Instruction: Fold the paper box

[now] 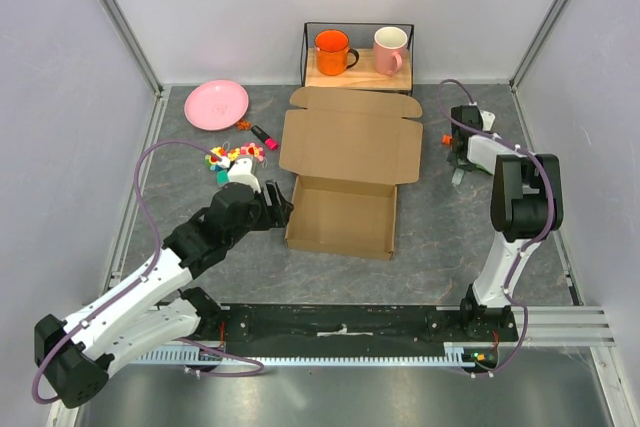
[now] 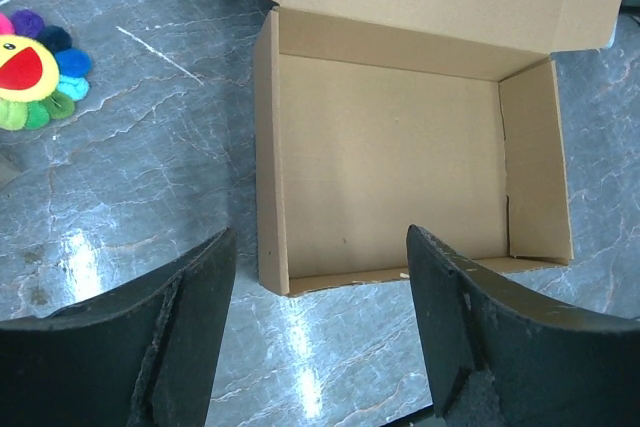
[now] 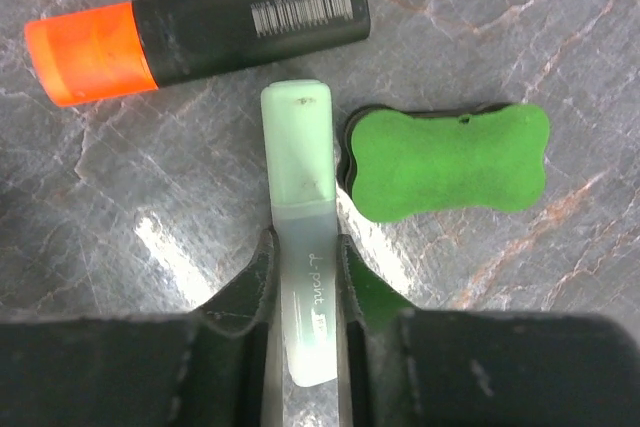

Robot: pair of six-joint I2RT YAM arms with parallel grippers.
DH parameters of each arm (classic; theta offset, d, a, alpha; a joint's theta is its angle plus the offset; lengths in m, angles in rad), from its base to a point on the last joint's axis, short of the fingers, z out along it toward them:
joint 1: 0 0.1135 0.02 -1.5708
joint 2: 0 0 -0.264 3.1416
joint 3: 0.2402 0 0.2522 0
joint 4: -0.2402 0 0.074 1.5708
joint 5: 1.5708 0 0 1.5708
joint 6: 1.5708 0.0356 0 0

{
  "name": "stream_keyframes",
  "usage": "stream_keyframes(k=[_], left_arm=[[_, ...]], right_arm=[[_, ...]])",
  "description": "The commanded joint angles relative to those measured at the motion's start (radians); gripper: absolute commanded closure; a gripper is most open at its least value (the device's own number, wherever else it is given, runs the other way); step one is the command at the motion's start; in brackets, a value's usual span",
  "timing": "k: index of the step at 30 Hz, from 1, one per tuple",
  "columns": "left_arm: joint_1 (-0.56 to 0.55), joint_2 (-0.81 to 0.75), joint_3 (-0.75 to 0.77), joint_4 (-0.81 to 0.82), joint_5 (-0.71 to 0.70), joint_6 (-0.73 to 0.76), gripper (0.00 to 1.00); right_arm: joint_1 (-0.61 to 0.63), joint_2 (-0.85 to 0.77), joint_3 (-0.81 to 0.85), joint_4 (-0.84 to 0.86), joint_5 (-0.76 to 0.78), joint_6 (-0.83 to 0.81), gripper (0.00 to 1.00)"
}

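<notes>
The paper box (image 1: 342, 209) is lying in the middle of the table (image 1: 430, 237), between the two arms. Its tray part is already standing with four low walls, and the lid with its flaps is lying open and flat on the far side, toward the wire rack (image 1: 357, 55) with the two mugs.

The left gripper (image 1: 280, 205) is hovering just beside the left wall of the tray. Its jaws are standing wide apart and are holding nothing. The right gripper (image 3: 303, 257) is working well apart from the box, at the far right of the table. Its jaws are standing narrow, pressing on both sides of a pale green marker (image 3: 297, 147), which is lying between an orange highlighter (image 3: 200, 32) and a green bone-shaped pad (image 3: 450, 162).

I am judging the box as light and thin corrugated cardboard. It is probably stiff across the panels but bending easily on the crease lines, and it may be sliding on the smooth table when pushed. A good place to take hold seems to be the far edge of the lid, while the other gripper is steadying a tray wall. Pinching too hard could be denting the wall.
</notes>
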Motion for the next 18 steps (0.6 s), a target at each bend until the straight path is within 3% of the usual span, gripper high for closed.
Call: stream_keyframes(k=[1, 5, 12, 18], left_arm=[[0.004, -0.036, -0.012, 0.024, 0.007, -0.029, 0.25], [0.002, -0.051, -0.01, 0.014, -0.021, -0.021, 0.25], [0.004, -0.09, 0.009, -0.02, -0.082, -0.001, 0.25], [0.002, -0.128, -0.001, -0.042, -0.117, -0.024, 0.25]], right_arm=[[0.0, -0.062, -0.06, -0.052, 0.0, 0.06, 0.85], [0.0, -0.205, -0.05, -0.109, 0.0, 0.106, 0.95], [0.127, -0.605, -0.115, -0.164, -0.058, 0.137, 0.99], [0.515, -0.832, -0.248, -0.141, -0.095, 0.214, 1.0]])
